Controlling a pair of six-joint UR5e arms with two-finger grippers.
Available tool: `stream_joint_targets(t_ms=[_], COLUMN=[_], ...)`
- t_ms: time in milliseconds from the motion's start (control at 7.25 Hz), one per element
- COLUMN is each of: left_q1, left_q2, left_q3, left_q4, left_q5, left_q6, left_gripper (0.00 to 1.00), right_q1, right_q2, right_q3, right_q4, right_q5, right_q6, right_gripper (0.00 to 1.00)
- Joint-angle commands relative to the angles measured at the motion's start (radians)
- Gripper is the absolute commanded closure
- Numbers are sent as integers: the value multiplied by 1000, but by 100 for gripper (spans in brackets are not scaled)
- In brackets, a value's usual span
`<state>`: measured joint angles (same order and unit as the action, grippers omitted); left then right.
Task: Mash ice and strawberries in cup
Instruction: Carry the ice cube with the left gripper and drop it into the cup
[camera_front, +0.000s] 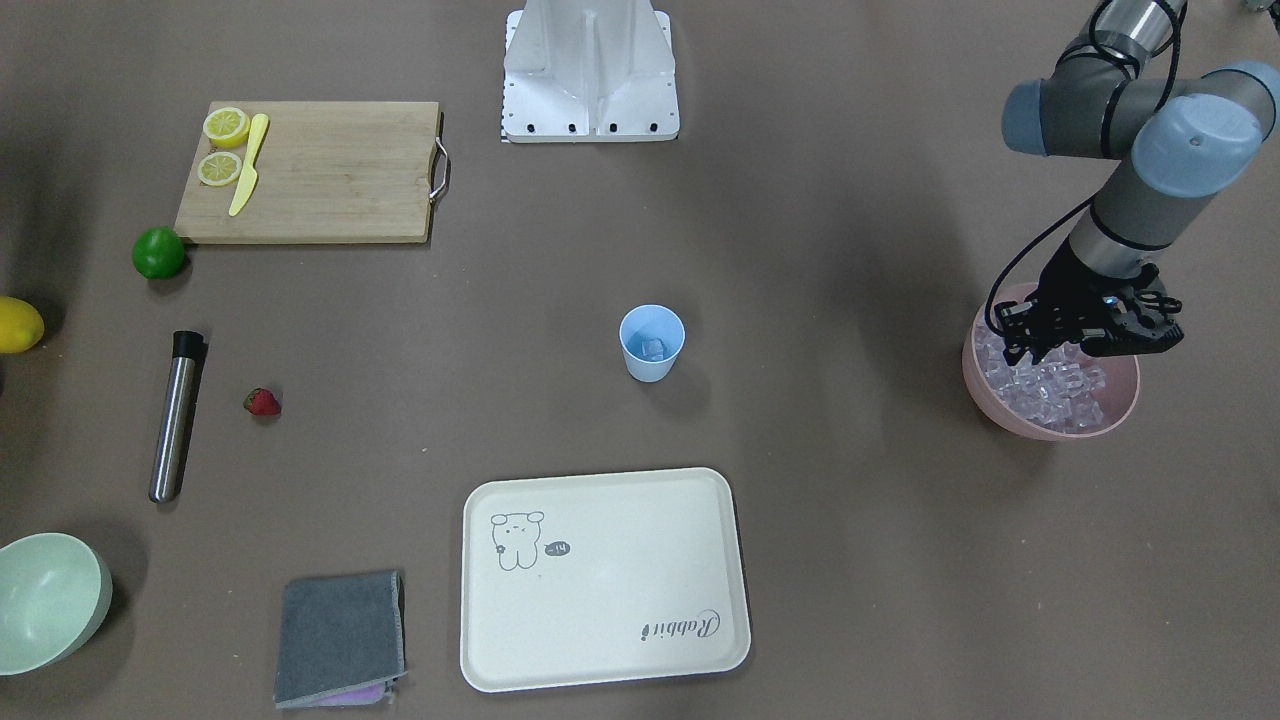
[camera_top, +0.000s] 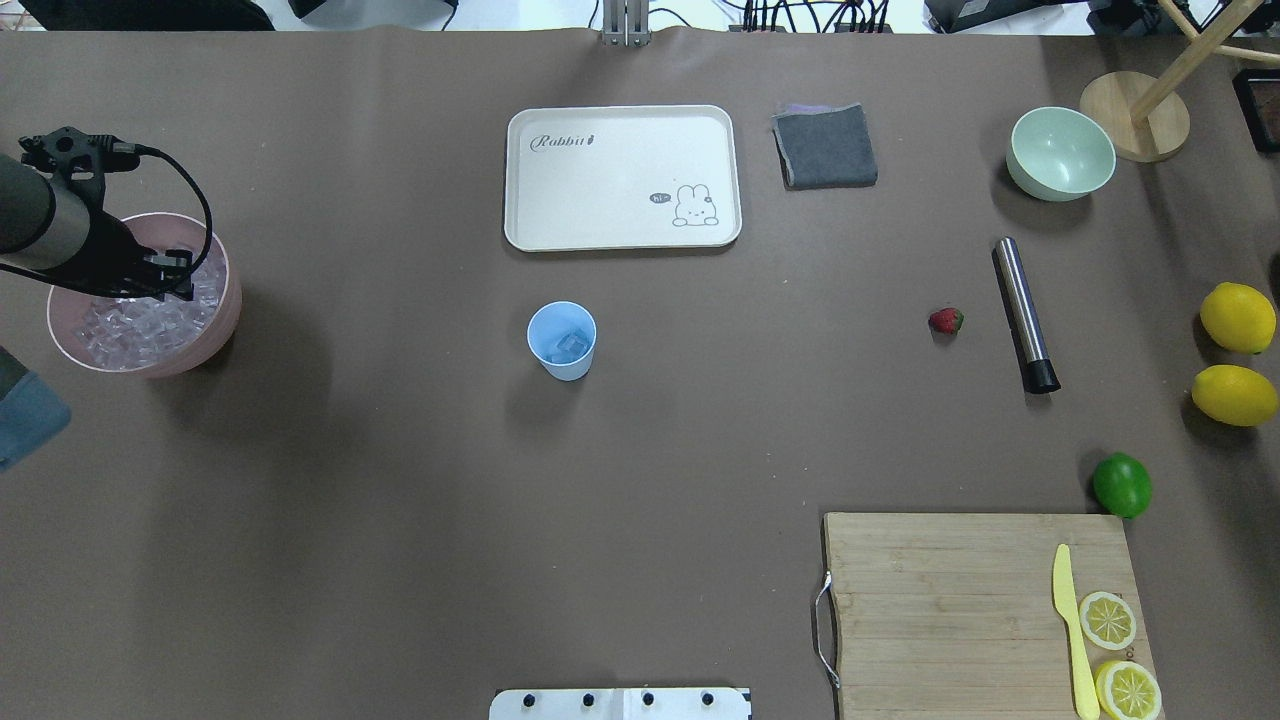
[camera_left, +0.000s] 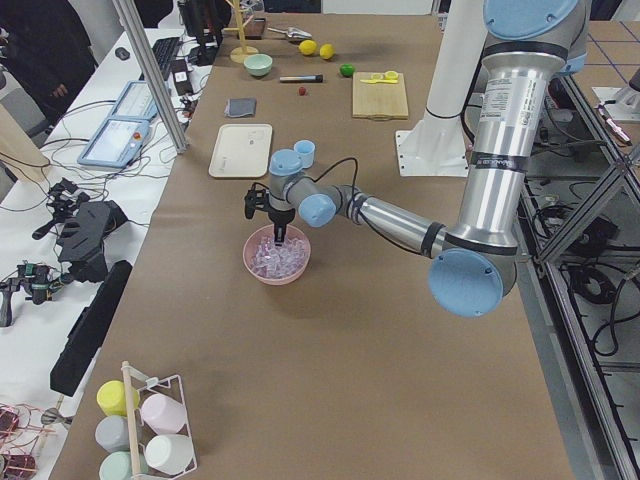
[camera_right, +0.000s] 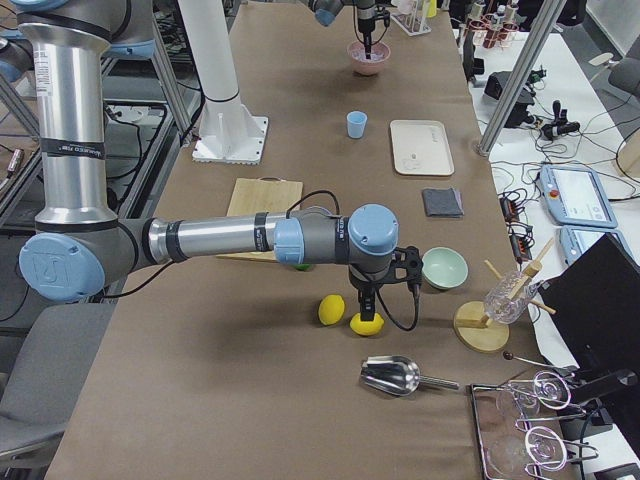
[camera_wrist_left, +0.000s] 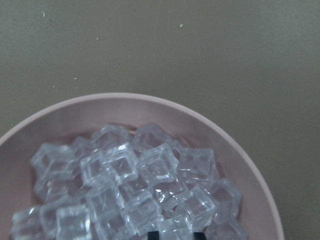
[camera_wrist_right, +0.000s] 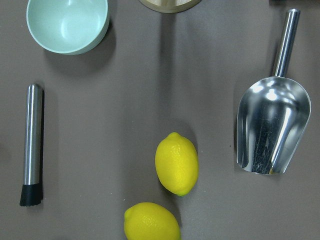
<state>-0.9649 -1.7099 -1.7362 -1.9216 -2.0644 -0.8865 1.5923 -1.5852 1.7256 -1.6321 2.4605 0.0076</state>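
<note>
The light-blue cup (camera_front: 651, 343) stands upright mid-table with an ice cube (camera_top: 570, 345) inside. The pink bowl (camera_front: 1050, 428) at the table's left end holds several ice cubes (camera_wrist_left: 140, 185). My left gripper (camera_front: 1085, 345) reaches down into that bowl. In the left wrist view its fingertips (camera_wrist_left: 152, 234) stand tight on either side of one cube. The strawberry (camera_front: 262, 402) lies on the table far from both grippers. My right gripper (camera_right: 362, 310) hangs over two lemons; I cannot tell whether it is open or shut.
A steel muddler (camera_front: 176, 415) lies next to the strawberry. A cream tray (camera_front: 600, 580), grey cloth (camera_front: 340, 635), pale green bowl (camera_front: 40, 600), lime (camera_front: 159, 252) and cutting board (camera_front: 330, 170) with lemon halves and a knife surround the cup. A metal scoop (camera_wrist_right: 272, 130) lies by the lemons (camera_wrist_right: 176, 162).
</note>
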Motion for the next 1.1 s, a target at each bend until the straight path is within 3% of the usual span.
stream_joint_targets(t_ms=[0,414,690,966], left_q1=[-31,-44,-25,70], left_q2=[3,-46,-179,-287], left_q3=[-9,-81,-91,-85], left_q4=[1,-7,-11,-28], left_q5=[-40,-40,-42,-17], left_q6=[1,-76,-292,-502], left_gripper=[100,100,100,100], right_q1=[0,0,0,0], right_q2=[4,4,4,5], right_q3=[0,0,0,0], right_q4=[0,0,0,2], right_q5=[2,0,0,-3], right_q6=[0,0,-1,-5], right_gripper=[0,0,0,0])
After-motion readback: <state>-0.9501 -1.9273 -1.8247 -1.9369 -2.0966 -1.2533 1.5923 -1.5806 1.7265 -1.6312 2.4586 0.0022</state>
